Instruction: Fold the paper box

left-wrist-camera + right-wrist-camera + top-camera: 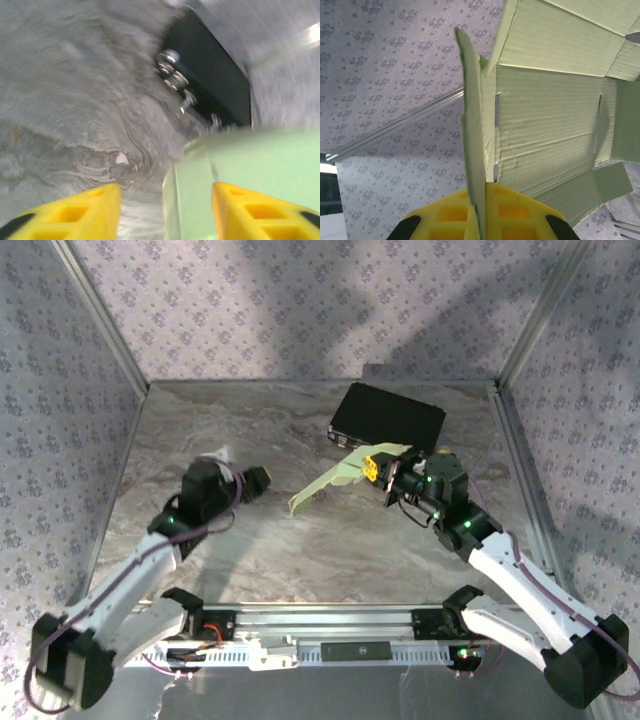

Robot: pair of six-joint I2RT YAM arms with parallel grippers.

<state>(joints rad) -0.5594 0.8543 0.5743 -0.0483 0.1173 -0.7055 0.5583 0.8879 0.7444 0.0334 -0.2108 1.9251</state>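
The paper box point(335, 483) is a pale green die-cut sheet with flaps, held tilted above the table in the middle. My right gripper point(376, 468) is at the sheet's right end. In the right wrist view the yellow fingers point(520, 212) are shut on an upright flap, and the creased panels of the paper box point(550, 125) spread out to the right. My left gripper point(257, 480) is a short way left of the sheet's lower tip. In the blurred left wrist view my left gripper point(165, 215) is open, with the paper box point(250, 160) edge ahead between the fingers.
A larger black rectangular box point(388, 418) lies on the marble table point(250, 560) just behind the right gripper, and the black box point(215, 85) also appears in the left wrist view. Patterned walls with metal posts point(100, 315) close in the back and sides.
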